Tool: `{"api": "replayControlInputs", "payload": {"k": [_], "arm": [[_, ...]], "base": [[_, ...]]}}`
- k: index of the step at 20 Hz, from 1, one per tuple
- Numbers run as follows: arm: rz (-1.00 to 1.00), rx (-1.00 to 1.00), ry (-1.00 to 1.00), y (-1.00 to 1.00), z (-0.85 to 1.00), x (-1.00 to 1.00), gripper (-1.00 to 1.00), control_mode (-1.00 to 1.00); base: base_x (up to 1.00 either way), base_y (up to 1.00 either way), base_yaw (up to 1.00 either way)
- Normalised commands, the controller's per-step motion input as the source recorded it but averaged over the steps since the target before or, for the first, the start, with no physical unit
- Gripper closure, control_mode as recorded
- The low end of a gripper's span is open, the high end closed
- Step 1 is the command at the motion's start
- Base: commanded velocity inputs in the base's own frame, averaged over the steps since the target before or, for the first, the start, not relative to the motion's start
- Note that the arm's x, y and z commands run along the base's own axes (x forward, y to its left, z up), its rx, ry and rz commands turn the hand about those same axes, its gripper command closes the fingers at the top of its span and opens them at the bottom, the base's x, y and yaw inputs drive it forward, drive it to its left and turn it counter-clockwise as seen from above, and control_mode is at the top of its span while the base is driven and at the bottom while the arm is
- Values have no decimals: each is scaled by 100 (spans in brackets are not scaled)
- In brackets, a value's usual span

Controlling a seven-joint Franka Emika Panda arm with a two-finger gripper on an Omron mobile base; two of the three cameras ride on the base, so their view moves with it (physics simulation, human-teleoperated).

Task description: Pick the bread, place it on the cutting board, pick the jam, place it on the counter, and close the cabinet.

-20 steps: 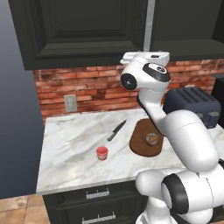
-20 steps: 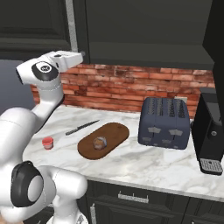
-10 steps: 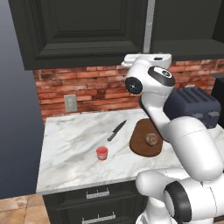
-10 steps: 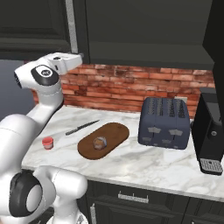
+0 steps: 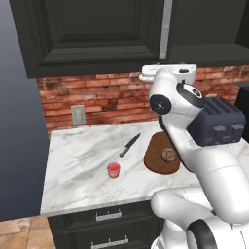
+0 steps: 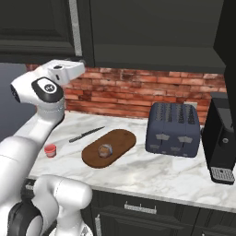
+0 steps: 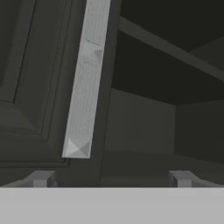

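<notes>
The bread (image 5: 168, 154) (image 6: 105, 150) lies on the dark oval cutting board (image 5: 154, 160) (image 6: 120, 138). The red jam (image 5: 113, 169) (image 6: 50, 150) stands on the marble counter (image 5: 82, 165) (image 6: 152, 173), left of the board. My gripper (image 5: 168, 73) (image 6: 69, 68) (image 7: 111, 179) is raised just below the cabinet (image 5: 92, 34) (image 6: 37, 23), open and holding nothing. In the hand view the cabinet's door with its silver handle (image 7: 87, 78) fills the left, and the dark inside with a shelf shows to the right of the door's edge.
A black knife (image 5: 130, 144) (image 6: 86, 134) lies between jam and board near the brick wall. A dark blue toaster (image 5: 216, 120) (image 6: 174, 129) stands right of the board, and a black coffee machine (image 6: 223, 138) at the far right. Dark drawers (image 5: 109, 223) run below.
The arm's upper joints have sunk a little and shifted slightly right, while the hand stays under the cabinet. Bread, jam and knife have not moved.
</notes>
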Motion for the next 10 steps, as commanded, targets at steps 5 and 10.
{"api": "replayControlInputs", "payload": {"k": [5, 10], "arm": [[10, 0, 0, -8, 0, -42, -100, -100], [11, 0, 0, -21, 0, -41, -100, -100]], "base": [[0, 0, 0], [0, 0, 0]]}}
